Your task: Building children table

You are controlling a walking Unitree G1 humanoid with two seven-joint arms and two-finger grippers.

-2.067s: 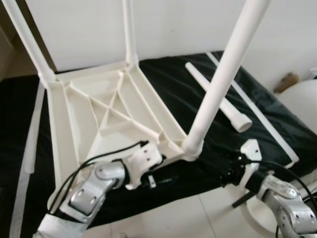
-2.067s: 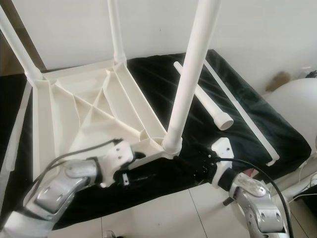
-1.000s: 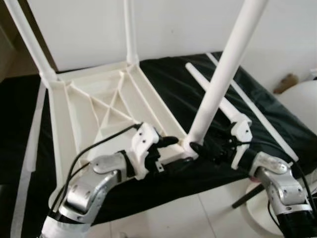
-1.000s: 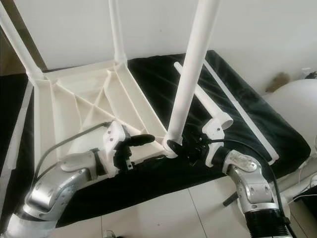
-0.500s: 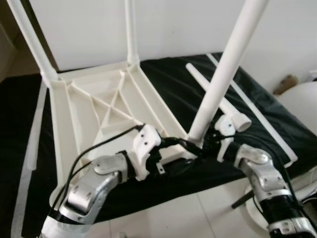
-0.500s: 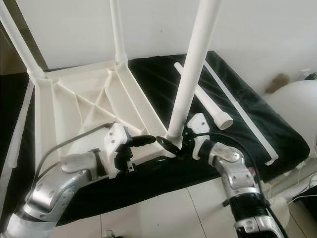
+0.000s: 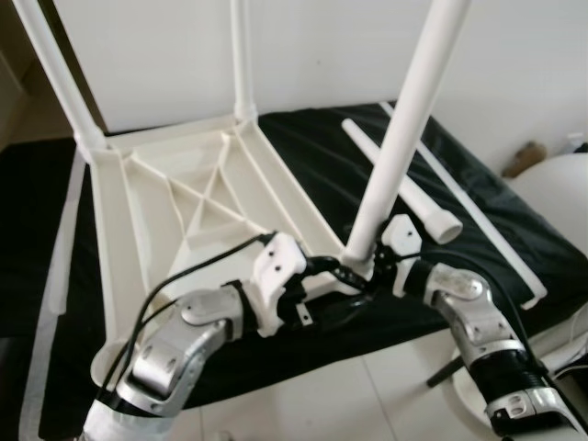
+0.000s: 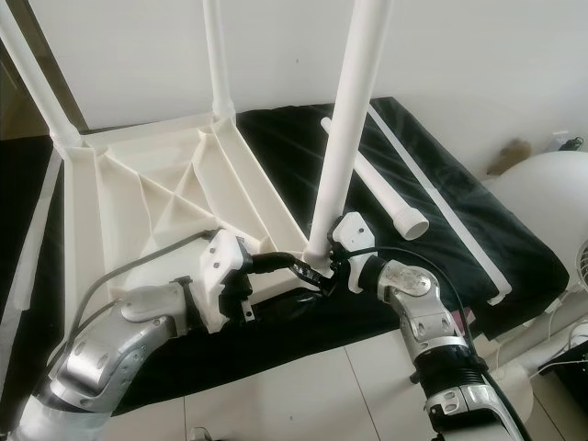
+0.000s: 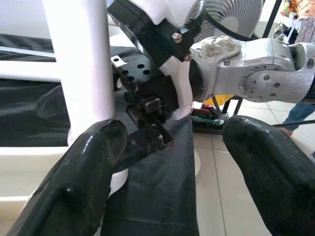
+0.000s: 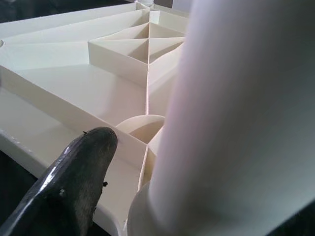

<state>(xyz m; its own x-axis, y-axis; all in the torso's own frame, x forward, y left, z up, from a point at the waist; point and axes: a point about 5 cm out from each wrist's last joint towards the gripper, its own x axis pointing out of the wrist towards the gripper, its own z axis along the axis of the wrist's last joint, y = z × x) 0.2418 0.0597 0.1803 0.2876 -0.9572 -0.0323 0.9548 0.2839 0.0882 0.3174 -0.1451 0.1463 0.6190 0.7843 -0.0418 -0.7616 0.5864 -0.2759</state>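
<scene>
Both grippers meet at the near table leg [image 7: 397, 152]: left gripper [image 7: 344, 275] spread wide, right gripper [image 8: 317, 267] straddling its base, steadying it in the upturned tabletop [image 7: 175, 216].

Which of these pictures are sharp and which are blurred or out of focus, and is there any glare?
Left eye view: evenly lit and sharp; the upturned white plastic table top and the black cloth read clearly. Left wrist view: its own black fingers are close and soft, while the silver right arm is sharp. Right wrist view: the white round table leg is a blurred, bright mass with little detail.
</scene>
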